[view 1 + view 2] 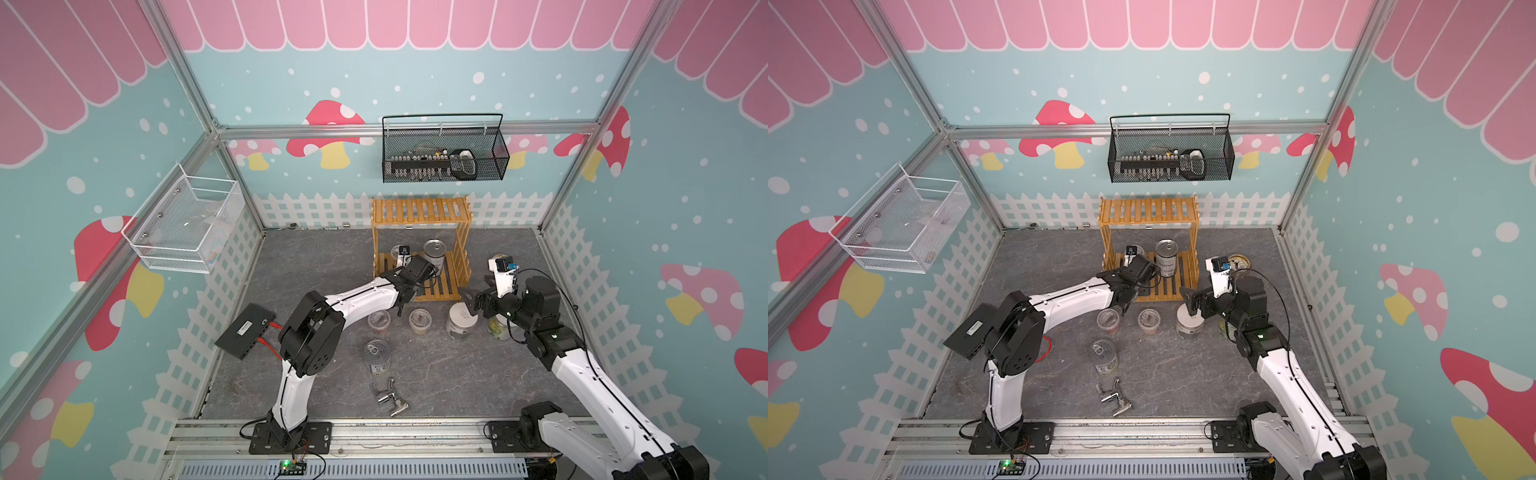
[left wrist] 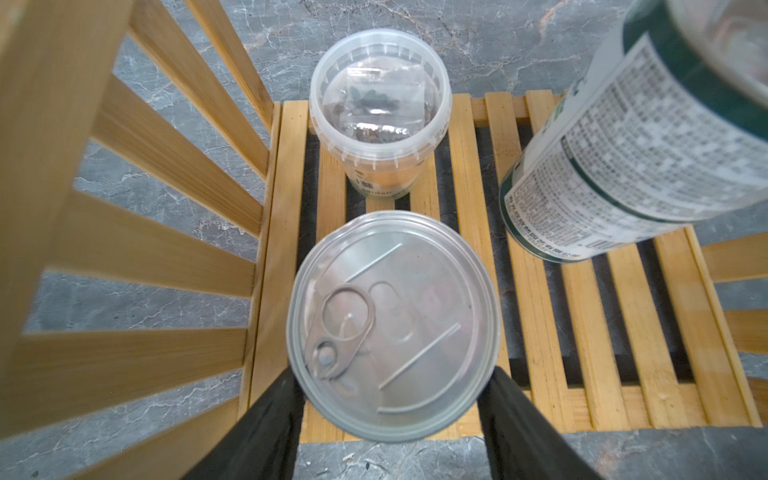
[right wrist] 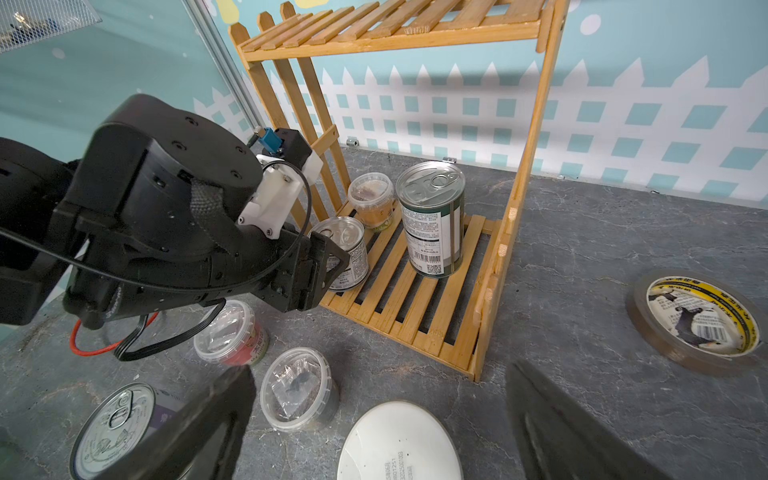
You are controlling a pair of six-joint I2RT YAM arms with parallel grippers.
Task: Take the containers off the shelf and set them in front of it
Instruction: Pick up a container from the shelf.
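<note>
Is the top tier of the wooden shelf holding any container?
No, the top tier of the shelf shows only bare slats.

Twin overhead views, wrist views near shelf (image 2: 145, 253)

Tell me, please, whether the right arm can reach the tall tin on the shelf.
Probably yes: the shelf is open in front, bare slats lie before the tall tin, and the right pincer hovers open nearby. The left pincer, open around the short tin, could crowd it.
</note>
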